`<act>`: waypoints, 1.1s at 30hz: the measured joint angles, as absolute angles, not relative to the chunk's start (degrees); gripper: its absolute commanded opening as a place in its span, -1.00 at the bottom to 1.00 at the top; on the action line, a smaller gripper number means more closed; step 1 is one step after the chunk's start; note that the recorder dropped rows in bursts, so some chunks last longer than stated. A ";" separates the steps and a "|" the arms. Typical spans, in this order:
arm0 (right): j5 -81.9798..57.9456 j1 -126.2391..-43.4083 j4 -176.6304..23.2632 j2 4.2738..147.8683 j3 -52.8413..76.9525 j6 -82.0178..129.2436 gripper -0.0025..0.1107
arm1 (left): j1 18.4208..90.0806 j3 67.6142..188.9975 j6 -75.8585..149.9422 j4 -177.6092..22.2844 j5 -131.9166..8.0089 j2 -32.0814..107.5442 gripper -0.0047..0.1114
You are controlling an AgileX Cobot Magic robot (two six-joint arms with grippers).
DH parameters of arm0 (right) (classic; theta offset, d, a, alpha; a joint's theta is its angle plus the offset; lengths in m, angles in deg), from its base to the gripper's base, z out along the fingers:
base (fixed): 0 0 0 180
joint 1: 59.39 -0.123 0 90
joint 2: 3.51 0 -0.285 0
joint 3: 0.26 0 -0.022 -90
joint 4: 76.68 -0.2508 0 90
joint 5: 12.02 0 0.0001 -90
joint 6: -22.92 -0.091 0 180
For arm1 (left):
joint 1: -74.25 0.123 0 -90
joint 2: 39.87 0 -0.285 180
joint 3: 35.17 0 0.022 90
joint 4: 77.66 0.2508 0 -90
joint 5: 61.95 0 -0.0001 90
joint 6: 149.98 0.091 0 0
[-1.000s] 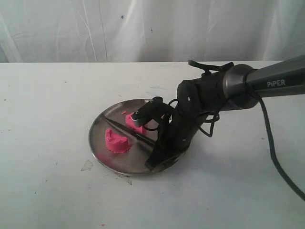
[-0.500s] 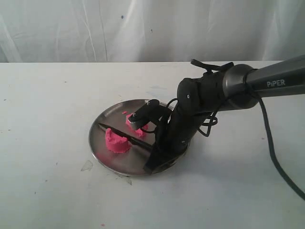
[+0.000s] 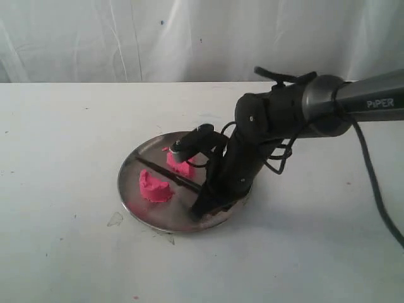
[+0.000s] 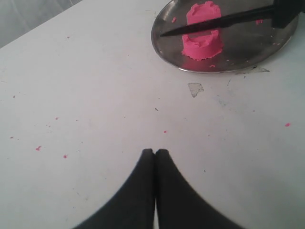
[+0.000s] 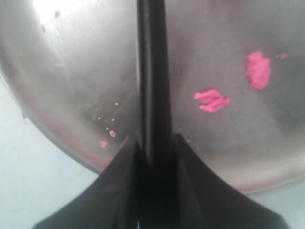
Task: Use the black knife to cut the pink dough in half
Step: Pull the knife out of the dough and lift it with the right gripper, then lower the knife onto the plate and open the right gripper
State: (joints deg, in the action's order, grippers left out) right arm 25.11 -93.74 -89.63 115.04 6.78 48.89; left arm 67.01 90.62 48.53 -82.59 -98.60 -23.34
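Two rough pink dough (image 3: 156,187) chunks sit on a shiny round steel plate (image 3: 136,207) — the slim knife (image 3: 169,175) lies between them, pinched in the right jaws (image 5: 153,151); left jaws (image 4: 155,153) pressed together, empty, over the tabletop (image 3: 69,139).

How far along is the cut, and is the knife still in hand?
The cut looks done: the pink dough lies as two separate chunks on the round steel plate, one on each side of the blade. In hand: the right gripper is shut on the black knife, held above the gap. The left gripper is shut and idle. Left: perhaps setting the knife down.
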 measured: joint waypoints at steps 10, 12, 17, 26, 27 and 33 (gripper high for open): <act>23.10 -89.40 -81.88 105.91 5.79 36.42 -0.96 | 67.01 90.62 48.53 -82.59 -98.60 -23.34 -0.92; 22.90 -88.30 -81.88 106.69 5.79 35.88 -0.96 | 67.01 90.62 48.53 -82.59 -98.60 -23.34 -0.92; 23.51 -86.70 -83.78 111.43 5.79 34.63 -0.96 | 67.01 90.62 48.53 -82.69 -98.60 -23.34 -0.92; 26.21 -86.61 -84.66 115.53 5.79 34.51 -0.96 | 67.01 90.62 48.53 -82.69 -98.60 -23.34 -0.92; 26.21 -86.58 -84.66 115.99 5.79 34.51 -0.96 | 67.01 90.62 48.53 -82.69 -98.60 -23.34 -0.92; 24.82 -86.35 -87.21 117.30 5.56 40.10 -0.90 | 67.01 90.62 48.53 -82.69 -98.60 -23.34 -0.92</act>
State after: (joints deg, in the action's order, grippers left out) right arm 24.82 -86.35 -87.21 117.30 5.56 40.10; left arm 67.01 90.62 48.53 -82.69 -98.60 -23.34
